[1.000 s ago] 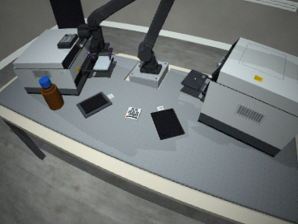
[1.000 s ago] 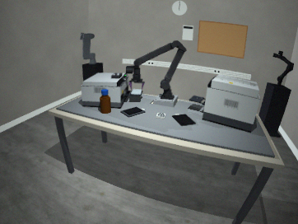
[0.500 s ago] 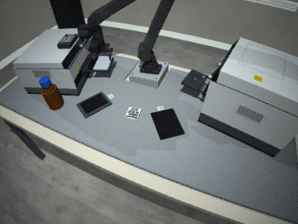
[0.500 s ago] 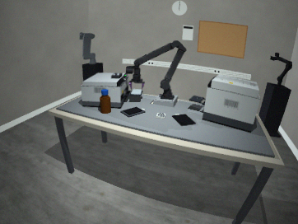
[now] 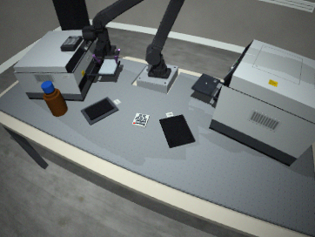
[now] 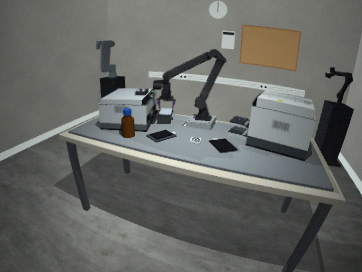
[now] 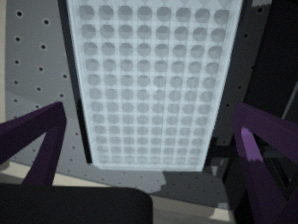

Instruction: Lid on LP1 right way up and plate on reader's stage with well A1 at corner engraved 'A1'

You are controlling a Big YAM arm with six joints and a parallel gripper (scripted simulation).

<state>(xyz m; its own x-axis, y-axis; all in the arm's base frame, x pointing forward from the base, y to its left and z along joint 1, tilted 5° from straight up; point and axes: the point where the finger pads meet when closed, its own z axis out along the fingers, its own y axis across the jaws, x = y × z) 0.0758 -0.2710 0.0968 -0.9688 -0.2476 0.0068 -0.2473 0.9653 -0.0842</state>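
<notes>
Open wide, the robot's hand (image 5: pixel 107 59) (image 6: pixel 166 104) (image 7: pixel 149 111) is hovering at the pale, bluish plate (image 5: pixel 109 68) (image 6: pixel 164 113) (image 7: pixel 150 82), its purple, angular fingers standing apart on either side and gripping nothing. The plate, showing rows of round wells through a translucent sheen, is sitting on the stage beside the dispenser (image 5: pixel 48 58) (image 6: pixel 125 107). Beneath it all, a table (image 5: pixel 144 150) (image 6: pixel 200 162) is showing a gray, finely perforated top with a cream edge and dark, straight legs, standing on a mottled gray floor (image 5: pixel 56 192) (image 6: pixel 140 220). Plain gray walls (image 6: pixel 150 30) are rising behind, carrying a round clock (image 6: pixel 218 9) and a tan, rectangular board (image 6: pixel 270 47), while white trim is running along the floor's edge. Across the table, the boxy, light-gray reader (image 5: pixel 265 100) (image 6: pixel 282 122) is resting on a dark base, its dark stage (image 5: pixel 204 84) projecting toward the arm. Near the dispenser, an amber, cylindrical bottle (image 5: pixel 56 103) (image 6: pixel 128 126) with a blue cap is standing upright. Between the machines, a dark, raised-rim rectangle (image 5: pixel 100 110) (image 6: pixel 161 135), a black-and-white patterned square (image 5: pixel 141 119) (image 6: pixel 195 140) and a flat black rectangle (image 5: pixel 177 131) (image 6: pixel 223 145) are lying apart.

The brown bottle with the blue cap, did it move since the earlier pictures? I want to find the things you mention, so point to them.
No, the bottle (image 5: pixel 56 104) (image 6: pixel 128 126) stands at the same spot beside the left-hand white machine (image 5: pixel 43 58) (image 6: pixel 112 114).
</notes>
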